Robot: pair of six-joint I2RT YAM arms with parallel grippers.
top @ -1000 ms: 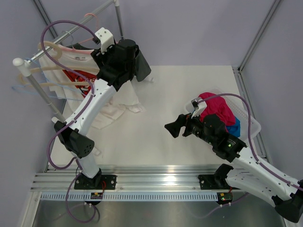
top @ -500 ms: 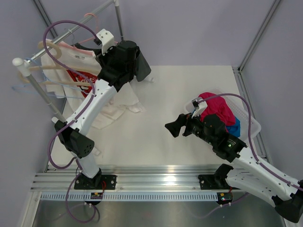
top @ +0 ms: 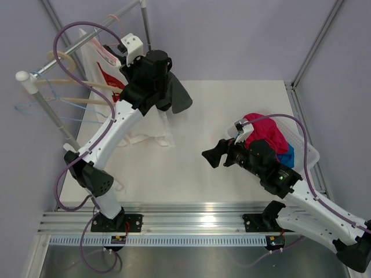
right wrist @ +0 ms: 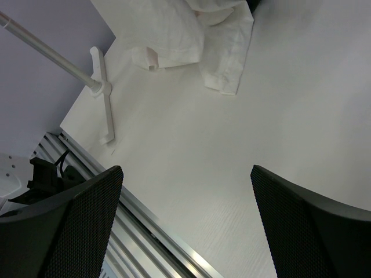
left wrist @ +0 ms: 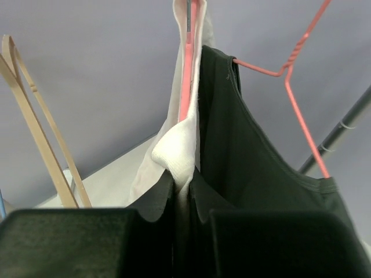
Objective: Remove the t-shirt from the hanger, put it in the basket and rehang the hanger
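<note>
T-shirt has swung edge-on since before, pinched in left jaws.

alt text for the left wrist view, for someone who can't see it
The left gripper pinches a fold of the white t-shirt, which hangs edge-on over a salmon-pink hanger straight above. A dark grey t-shirt on a thin pink wire hanger hangs close on its right, and a beige hanger shows at the left.

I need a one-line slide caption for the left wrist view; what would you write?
Left gripper pinching the white t-shirt on its salmon-pink hanger, beside a dark grey t-shirt.
</note>
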